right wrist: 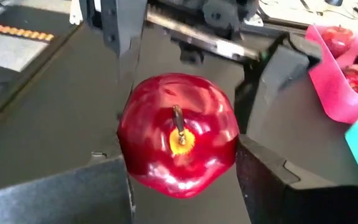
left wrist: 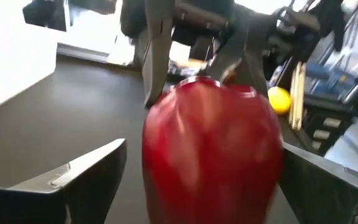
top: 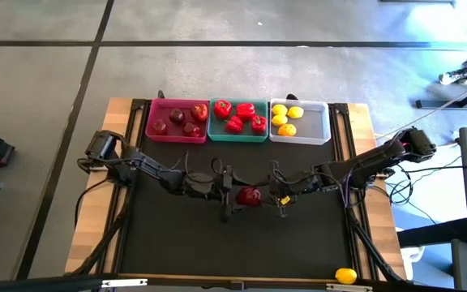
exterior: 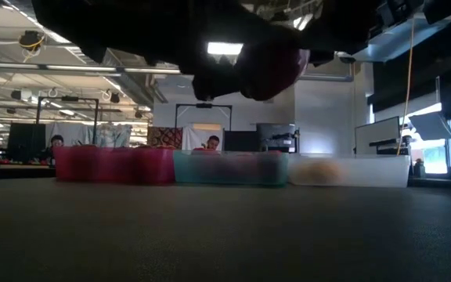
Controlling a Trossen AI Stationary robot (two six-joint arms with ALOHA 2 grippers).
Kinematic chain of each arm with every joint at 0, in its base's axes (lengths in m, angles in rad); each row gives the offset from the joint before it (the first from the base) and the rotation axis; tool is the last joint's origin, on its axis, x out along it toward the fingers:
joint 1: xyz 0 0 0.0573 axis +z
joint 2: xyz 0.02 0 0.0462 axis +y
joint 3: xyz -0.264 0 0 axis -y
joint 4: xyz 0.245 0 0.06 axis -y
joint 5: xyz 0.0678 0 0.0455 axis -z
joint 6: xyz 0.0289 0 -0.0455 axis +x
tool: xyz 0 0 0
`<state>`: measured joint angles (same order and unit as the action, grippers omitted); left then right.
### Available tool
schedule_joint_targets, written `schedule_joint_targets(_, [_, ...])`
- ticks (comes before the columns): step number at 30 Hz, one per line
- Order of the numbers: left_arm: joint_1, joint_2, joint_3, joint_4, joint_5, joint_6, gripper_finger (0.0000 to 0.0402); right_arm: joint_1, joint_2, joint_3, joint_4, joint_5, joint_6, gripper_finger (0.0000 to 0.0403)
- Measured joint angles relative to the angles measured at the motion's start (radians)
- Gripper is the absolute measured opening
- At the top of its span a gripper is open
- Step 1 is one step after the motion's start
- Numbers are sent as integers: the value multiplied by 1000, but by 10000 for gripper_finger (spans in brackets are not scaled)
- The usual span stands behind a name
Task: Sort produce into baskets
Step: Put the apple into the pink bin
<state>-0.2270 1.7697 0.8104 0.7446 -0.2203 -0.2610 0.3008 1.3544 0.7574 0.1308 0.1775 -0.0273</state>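
Note:
A dark red apple [top: 249, 195] hangs above the middle of the dark mat, between my two grippers. My right gripper [top: 267, 195] comes from the table's right and is shut on it. My left gripper [top: 235, 196] comes from the left and is open; its fingers [left wrist: 92, 180] stand on either side of the apple [left wrist: 210, 149], with a gap showing on one side. Along the far edge stand the pink basket [top: 149, 122] with apples, the teal basket [top: 237, 139] with red peppers and the white basket [top: 326, 122] with lemons. My right gripper [right wrist: 182, 180] pinches the apple's two opposite sides [right wrist: 229, 155] between its fingers [right wrist: 278, 180]. It comes nearly level from the table's right, and the stem end [right wrist: 178, 127] faces the wrist. The apple [exterior: 276, 66] is lifted clear of the mat. I cannot tell whether my left gripper touches the apple.
One lemon [top: 345, 276] lies at the table's near right edge and shows past the apple as a lemon [left wrist: 279, 99] in the left wrist view. The mat [top: 177, 243] lies bare in front of the arms. People sit in the room behind the baskets.

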Motion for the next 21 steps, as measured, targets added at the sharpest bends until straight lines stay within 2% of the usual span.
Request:
schedule_joint_targets(9, [-11, -163, -1, -376, 2, -95, 383, -17, 0, 4, -95, 21, 19, 152])
schedule_joint_targets(16, [-44, -194, -1, -431, 7, -180, 384, -117, 1, 8, -141, 14, 23, 152])
schedule_joint_targets(21, [-47, -192, -1, -485, -3, -189, 384, -203, 46, 87, -285, -20, 42, 152])
